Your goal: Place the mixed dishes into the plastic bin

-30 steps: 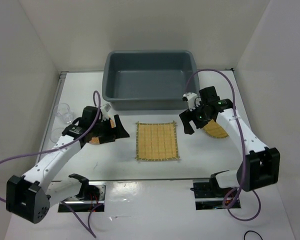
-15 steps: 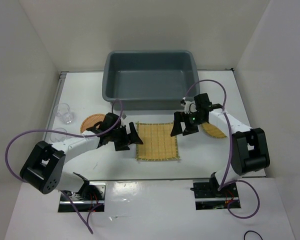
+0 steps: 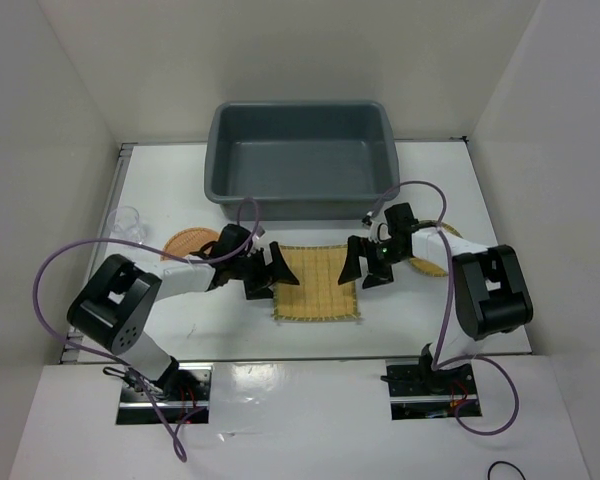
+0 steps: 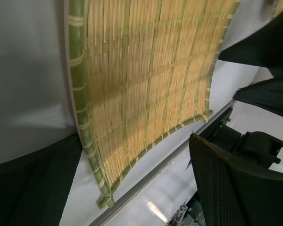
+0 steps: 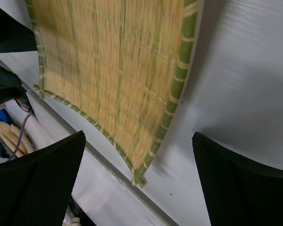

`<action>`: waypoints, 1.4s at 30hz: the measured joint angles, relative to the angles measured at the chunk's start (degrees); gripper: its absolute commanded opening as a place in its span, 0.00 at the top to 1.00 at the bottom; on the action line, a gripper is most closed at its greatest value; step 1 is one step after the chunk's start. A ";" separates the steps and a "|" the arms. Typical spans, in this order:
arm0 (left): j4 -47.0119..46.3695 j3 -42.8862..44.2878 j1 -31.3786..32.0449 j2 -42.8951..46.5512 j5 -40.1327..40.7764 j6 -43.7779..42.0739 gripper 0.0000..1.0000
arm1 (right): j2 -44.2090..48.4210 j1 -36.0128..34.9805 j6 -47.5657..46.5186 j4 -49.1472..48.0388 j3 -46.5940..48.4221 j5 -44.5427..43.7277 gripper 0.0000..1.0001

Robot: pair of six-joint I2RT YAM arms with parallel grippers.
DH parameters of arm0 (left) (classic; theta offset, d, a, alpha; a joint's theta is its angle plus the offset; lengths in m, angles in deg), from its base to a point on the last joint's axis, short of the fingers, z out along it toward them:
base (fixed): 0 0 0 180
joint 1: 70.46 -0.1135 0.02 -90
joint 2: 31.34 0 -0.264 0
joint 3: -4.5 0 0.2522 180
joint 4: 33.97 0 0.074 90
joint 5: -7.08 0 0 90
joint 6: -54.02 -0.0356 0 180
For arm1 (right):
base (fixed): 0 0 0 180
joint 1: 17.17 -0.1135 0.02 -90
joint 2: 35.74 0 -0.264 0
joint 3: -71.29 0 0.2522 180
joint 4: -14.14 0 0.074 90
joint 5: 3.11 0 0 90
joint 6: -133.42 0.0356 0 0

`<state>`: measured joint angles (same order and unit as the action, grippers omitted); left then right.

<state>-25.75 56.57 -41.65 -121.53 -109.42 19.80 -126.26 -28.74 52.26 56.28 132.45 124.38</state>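
White table: yellow mat, grey bin

The bench is viewed from high above its near edge. The mat, shared by all views, is seen closely from opposite edges at the wrists.

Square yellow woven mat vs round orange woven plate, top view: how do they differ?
Shape: the square yellow woven mat has straight green-bound edges; the round orange woven plate is a disc.
Place: the mat lies centre, between the open left claw and right claw; the plate sits further left, partly behind the left arm.
Shared: both woven, both outside the grey-blue plastic bin.
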 measured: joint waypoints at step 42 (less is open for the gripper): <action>-0.50 10.40 14.60 -8.92 -5.20 1.40 1.00 | 6.25 13.05 -8.04 3.67 3.19 35.85 0.82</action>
<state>-26.26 66.97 -27.05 -130.45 -114.62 21.20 -120.01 -15.69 44.21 59.95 135.64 160.23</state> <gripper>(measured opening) 0.814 0.178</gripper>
